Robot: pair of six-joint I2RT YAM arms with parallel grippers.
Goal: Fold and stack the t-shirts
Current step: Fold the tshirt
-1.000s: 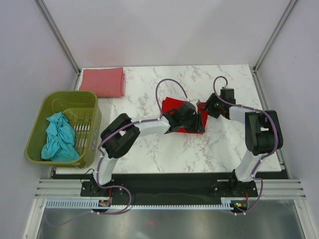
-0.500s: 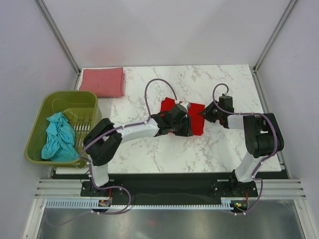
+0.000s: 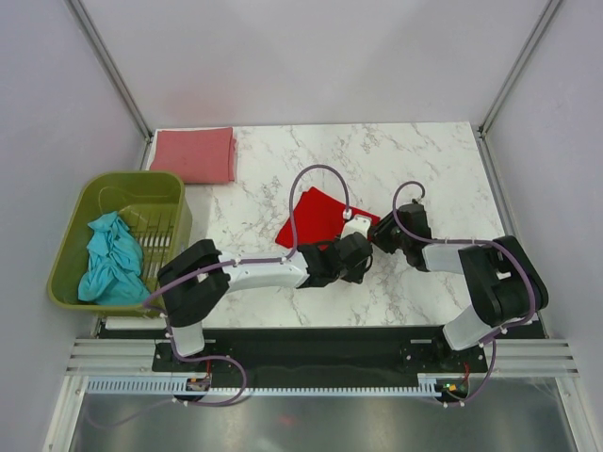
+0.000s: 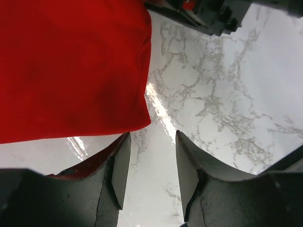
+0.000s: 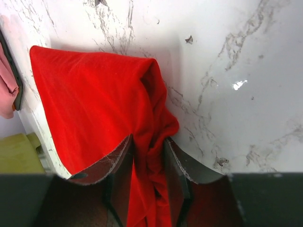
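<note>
The right fingers (image 5: 122,163) are clamped on a bunched edge of the red t-shirt (image 5: 90,104), which lies folded near the middle of the marble desk (image 5: 236,56). The left fingers (image 4: 119,170) stand apart over bare marble just beside the shirt's edge, holding nothing. The dusty pink t-shirt (image 3: 195,153) lies folded at the desk's far left corner. The teal t-shirt (image 3: 111,259) sits crumpled in the olive-green basket (image 3: 182,235).

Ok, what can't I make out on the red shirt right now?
Left wrist view: the red t-shirt runs off the top and left edges.
Right wrist view: how much cloth the right gripper pinches; the bunch vanishes between its fingers at the bottom edge.
Top view: the shirt's near corner, hidden under the left arm and right arm.
</note>
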